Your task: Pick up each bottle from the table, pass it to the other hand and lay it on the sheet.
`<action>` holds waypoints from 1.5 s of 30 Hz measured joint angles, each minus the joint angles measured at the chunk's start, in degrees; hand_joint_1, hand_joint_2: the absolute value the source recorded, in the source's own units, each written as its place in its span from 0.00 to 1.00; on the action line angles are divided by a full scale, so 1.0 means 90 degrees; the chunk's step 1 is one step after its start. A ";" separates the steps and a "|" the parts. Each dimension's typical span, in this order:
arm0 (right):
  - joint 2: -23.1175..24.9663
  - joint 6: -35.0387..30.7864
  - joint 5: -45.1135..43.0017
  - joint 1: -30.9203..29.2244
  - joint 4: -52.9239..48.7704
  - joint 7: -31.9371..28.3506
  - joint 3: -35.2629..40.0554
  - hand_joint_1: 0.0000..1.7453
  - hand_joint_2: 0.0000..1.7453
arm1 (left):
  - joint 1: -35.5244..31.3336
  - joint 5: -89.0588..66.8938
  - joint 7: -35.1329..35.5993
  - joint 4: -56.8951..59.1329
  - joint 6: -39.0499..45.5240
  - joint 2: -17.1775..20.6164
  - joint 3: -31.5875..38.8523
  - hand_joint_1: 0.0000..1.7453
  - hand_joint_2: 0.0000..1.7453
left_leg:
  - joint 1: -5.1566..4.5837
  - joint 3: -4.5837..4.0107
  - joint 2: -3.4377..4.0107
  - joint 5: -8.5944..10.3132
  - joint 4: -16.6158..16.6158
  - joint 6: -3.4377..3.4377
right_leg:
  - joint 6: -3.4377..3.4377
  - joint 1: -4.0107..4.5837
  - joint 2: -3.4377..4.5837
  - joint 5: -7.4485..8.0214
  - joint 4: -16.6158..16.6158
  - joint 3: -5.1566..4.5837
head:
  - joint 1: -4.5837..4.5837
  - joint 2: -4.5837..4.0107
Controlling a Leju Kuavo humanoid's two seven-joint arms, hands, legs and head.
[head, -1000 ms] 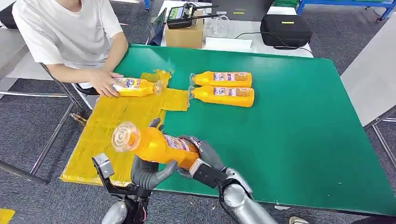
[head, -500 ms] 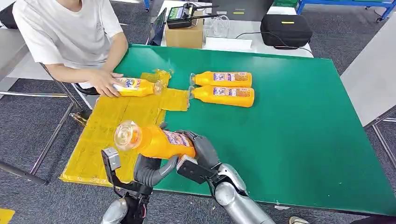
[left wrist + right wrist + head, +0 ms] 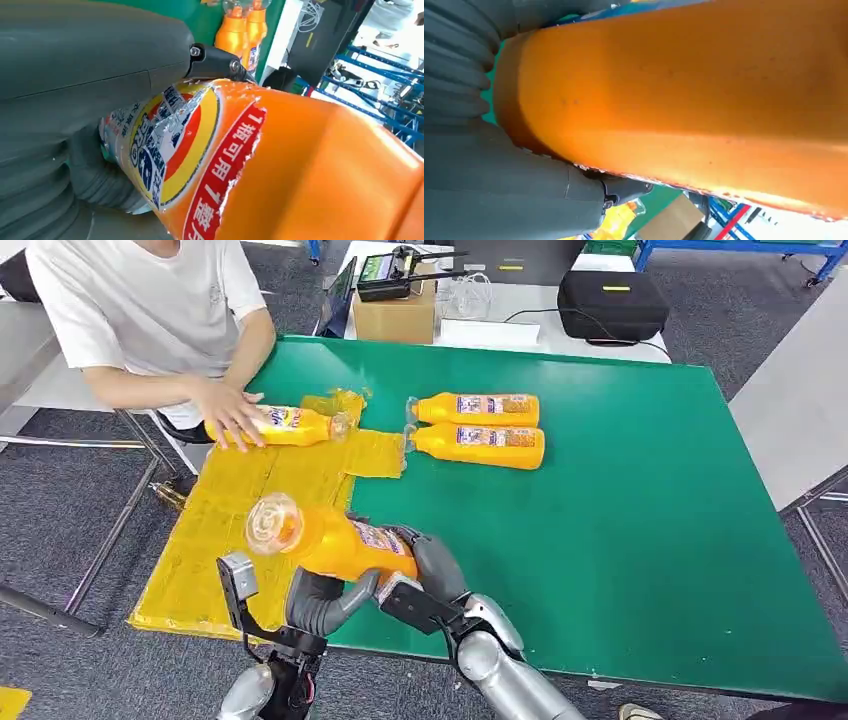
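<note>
An orange bottle hangs over the table's front edge, its clear cap pointing toward the yellow sheet. My right hand grips its base end. My left hand wraps the body from underneath, thumb up along the side. Two more orange bottles lie side by side on the green table, just right of the sheet. Another bottle lies at the sheet's far end.
A seated person in a white shirt rests a hand on the bottle at the sheet's far end. Behind the table stand a cardboard box and a black case. A grey table edge lies to the right.
The bottle stayed nearly in place, and my left fingers closed further round it. The person's hand shifted on the far bottle.
</note>
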 measured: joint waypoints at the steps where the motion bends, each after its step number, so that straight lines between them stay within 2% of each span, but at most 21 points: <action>1: 0.0005 0.0054 -0.0039 0.0000 0.0007 -0.0032 0.0000 0.00 0.00 | 0.0002 0.0017 -0.0039 -0.0002 -0.0042 -0.0005 0.0002 1.00 1.00 | 0.0000 0.0000 0.0000 0.0000 0.0000 0.0000 | 0.0000 0.0000 0.0000 0.0000 0.0000 0.0000 | 0.0000 0.0000; 4: 0.0060 0.0187 -0.0171 0.0002 0.0020 -0.0200 0.0041 0.00 0.00 | 0.0000 0.0301 -0.0214 -0.0048 -0.0279 -0.0010 0.0051 1.00 1.00 | 0.0000 0.0001 0.0000 0.0000 0.0000 0.0000 | 0.0000 0.0001 0.0000 0.0000 0.0000 -0.0001 | 0.0000 0.0000; 8: 0.0100 0.0177 -0.0428 0.0021 -0.0015 -0.0751 0.0075 0.00 0.00 | 0.0003 0.0726 -0.0258 -0.0192 -0.0707 -0.0007 0.0168 1.00 1.00 | 0.0001 0.0000 0.0000 0.0000 0.0000 0.0000 | 0.0000 0.0001 0.0000 0.0000 0.0000 -0.0002 | 0.0000 0.0000; 13: 0.0078 -0.0942 -0.0353 0.0355 -0.0228 -0.1328 0.0070 0.00 0.00 | -0.0182 -0.0301 -0.0391 -0.0250 0.0243 0.0063 0.0189 1.00 1.00 | 0.0000 -0.0001 -0.0001 0.0000 0.0000 0.0000 | 0.0000 0.0000 -0.0003 0.0000 -0.0001 -0.0001 | 0.0002 0.0000; 18: -0.0082 -0.1588 -0.0375 0.0680 -0.0505 -0.1705 -0.0082 0.00 0.00 | -0.0659 -0.2001 -0.0326 -0.0161 0.0940 0.0507 0.0201 1.00 1.00 | 0.0001 0.0006 0.0001 0.0000 0.0000 0.0000 | 0.0000 0.0002 0.0001 0.0000 0.0000 -0.0002 | 0.0002 0.0000; 25: -0.0267 -0.2428 -0.0418 0.1085 -0.1136 -0.1919 -0.0580 0.00 0.00 | -0.1116 -0.3675 0.0237 -0.0068 0.0699 0.1192 0.0379 1.00 1.00 | 0.0004 0.0004 0.0003 0.0003 0.0000 -0.0004 | 0.0000 0.0003 0.0003 0.0000 0.0003 -0.0002 | 0.0000 0.0000; 28: -0.0320 -0.2448 -0.0418 0.1197 -0.1360 -0.1929 -0.0738 0.00 0.00 | -0.1256 -0.4681 0.0508 0.0003 0.0741 0.1423 0.0369 1.00 1.00 | 0.0002 0.0003 0.0002 0.0003 0.0000 -0.0004 | 0.0000 0.0002 0.0002 0.0000 0.0002 -0.0003 | 0.0002 0.0000; 31: -0.0354 -0.2448 -0.0423 0.1267 -0.1503 -0.1933 -0.0845 0.00 0.00 | -0.1326 -0.4892 0.0590 0.0058 0.0794 0.1562 0.0369 1.00 1.00 | 0.0002 0.0003 0.0002 0.0003 0.0000 -0.0004 | 0.0000 0.0002 0.0002 0.0000 0.0002 -0.0005 | 0.0002 0.0000; 34: -0.0357 -0.2315 -0.0517 0.1328 -0.1665 -0.1936 -0.0928 0.00 0.00 | -0.1554 -0.6059 0.1087 0.0293 0.0780 0.1685 0.0275 1.00 1.00 | 0.0002 0.0002 -0.0001 0.0003 0.0000 -0.0004 | 0.0000 0.0002 0.0000 0.0000 0.0002 -0.0006 | 0.0002 0.0000; 41: -0.0230 -0.1989 -0.0729 0.1381 -0.1853 -0.1943 -0.0952 0.00 0.00 | -0.2618 -0.8729 0.2111 0.1878 0.1020 0.1753 0.0189 1.00 1.00 | 0.0003 0.0007 0.0002 0.0007 0.0000 -0.0003 | -0.0001 0.0003 0.0002 0.0001 0.0007 -0.0003 | 0.0000 0.0000; 45: -0.0148 -0.1940 -0.0882 0.1415 -0.1870 -0.1943 -0.0952 0.00 0.00 | -0.3141 -0.9406 0.2548 0.2748 0.0886 0.1753 0.0141 1.00 1.00 | 0.0003 0.0005 0.0002 0.0007 0.0001 -0.0003 | -0.0001 0.0003 0.0003 0.0001 0.0008 -0.0003 | 0.0005 0.0000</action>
